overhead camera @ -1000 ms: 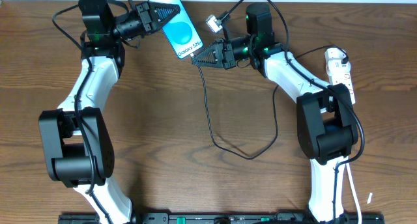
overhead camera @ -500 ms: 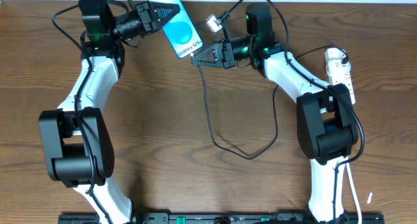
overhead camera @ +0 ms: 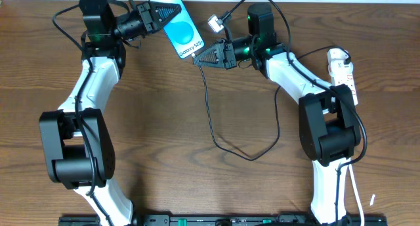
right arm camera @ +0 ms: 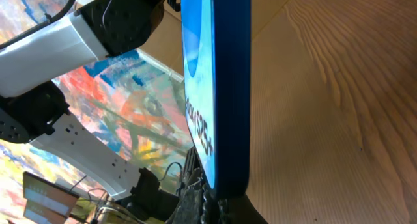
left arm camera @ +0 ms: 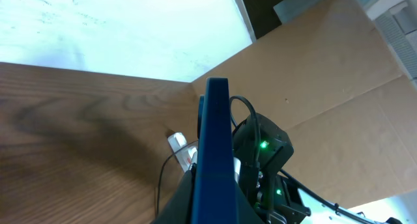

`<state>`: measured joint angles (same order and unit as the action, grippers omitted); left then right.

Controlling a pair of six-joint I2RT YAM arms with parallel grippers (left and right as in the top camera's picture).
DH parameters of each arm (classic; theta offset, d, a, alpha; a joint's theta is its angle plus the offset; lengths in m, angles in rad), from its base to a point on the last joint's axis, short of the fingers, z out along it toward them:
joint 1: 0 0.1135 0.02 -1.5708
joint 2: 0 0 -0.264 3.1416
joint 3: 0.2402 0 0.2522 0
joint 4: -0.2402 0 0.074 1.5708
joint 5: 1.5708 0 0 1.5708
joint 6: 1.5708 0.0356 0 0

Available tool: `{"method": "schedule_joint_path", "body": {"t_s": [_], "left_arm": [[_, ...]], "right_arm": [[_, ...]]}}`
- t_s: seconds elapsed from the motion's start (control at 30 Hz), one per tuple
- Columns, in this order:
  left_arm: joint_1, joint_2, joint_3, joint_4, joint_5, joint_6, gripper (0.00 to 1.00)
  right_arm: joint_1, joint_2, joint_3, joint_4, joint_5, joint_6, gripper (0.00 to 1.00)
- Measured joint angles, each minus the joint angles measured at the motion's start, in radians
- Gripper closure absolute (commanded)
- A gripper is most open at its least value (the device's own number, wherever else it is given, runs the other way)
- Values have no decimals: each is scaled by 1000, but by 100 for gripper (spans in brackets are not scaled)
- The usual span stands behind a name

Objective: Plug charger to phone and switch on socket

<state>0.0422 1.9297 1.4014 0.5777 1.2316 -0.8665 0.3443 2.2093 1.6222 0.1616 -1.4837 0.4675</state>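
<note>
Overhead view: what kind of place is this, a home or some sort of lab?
Most likely a robotics lab bench, not a home. A left arm and a right arm are mounted at a wooden table, the left gripper holds a demo phone, and a plain white panel screens the back.

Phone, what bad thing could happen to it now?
1. The left gripper pinches the phone at one end only; a push from the right gripper might twist it or make it slip.
2. The charger trails in a loose loop across the table; it could snag, and the plug might miss the port.
</note>
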Motion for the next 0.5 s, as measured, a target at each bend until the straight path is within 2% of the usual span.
{"method": "schedule_joint_path", "body": {"t_s": [0.5], "left_arm": [[0,0,0,0,0,11,92]], "right_arm": [[-7,0,0,0,1,0,99]]}}
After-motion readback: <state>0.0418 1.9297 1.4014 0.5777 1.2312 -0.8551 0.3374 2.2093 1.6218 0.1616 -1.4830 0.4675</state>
